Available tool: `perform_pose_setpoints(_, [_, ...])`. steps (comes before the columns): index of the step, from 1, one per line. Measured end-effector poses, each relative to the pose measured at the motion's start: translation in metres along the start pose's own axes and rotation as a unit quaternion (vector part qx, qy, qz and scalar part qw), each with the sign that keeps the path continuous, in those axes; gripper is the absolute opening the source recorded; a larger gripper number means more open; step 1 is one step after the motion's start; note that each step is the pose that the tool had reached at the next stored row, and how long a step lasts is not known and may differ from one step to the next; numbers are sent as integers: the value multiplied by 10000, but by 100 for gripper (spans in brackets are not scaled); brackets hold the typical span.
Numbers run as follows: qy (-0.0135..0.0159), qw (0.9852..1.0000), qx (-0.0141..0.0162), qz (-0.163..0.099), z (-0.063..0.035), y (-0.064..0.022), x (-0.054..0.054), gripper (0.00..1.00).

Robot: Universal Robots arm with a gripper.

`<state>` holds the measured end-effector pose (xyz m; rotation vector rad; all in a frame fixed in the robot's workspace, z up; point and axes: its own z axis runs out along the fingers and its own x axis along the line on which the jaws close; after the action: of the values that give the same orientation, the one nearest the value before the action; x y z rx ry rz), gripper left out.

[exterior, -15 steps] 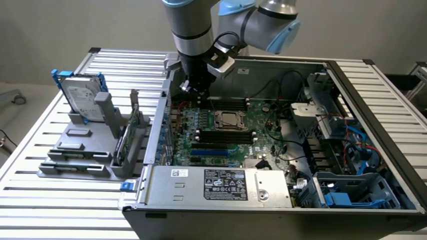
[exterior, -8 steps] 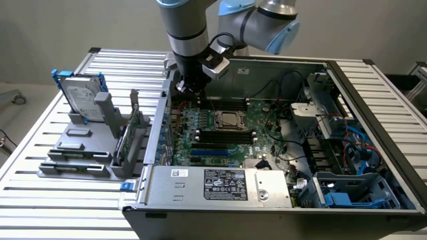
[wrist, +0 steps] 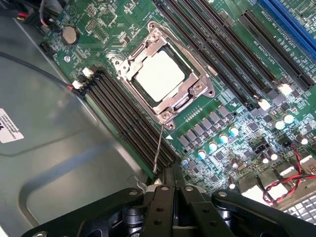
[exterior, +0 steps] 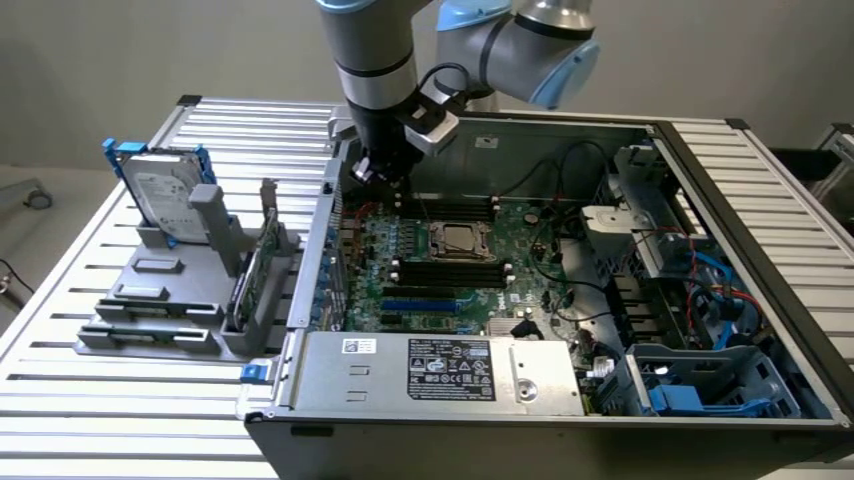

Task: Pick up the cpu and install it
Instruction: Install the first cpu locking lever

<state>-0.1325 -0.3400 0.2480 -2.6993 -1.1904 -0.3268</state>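
Wrist view: cpu (wrist: 159,79) lies in socket (wrist: 127,64); closed jaws partly cut off.

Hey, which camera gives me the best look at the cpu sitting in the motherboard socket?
The wrist view: the cpu sits close up, its pale lid plainly ringed by the metal socket frame. The exterior view shows the cpu from farther off, a small square mid-motherboard.
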Motion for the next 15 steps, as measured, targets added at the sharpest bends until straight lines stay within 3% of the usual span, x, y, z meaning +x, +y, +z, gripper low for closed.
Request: perform_pose_setpoints(15, [98, 9999, -103, -35, 18, 66, 81, 11])
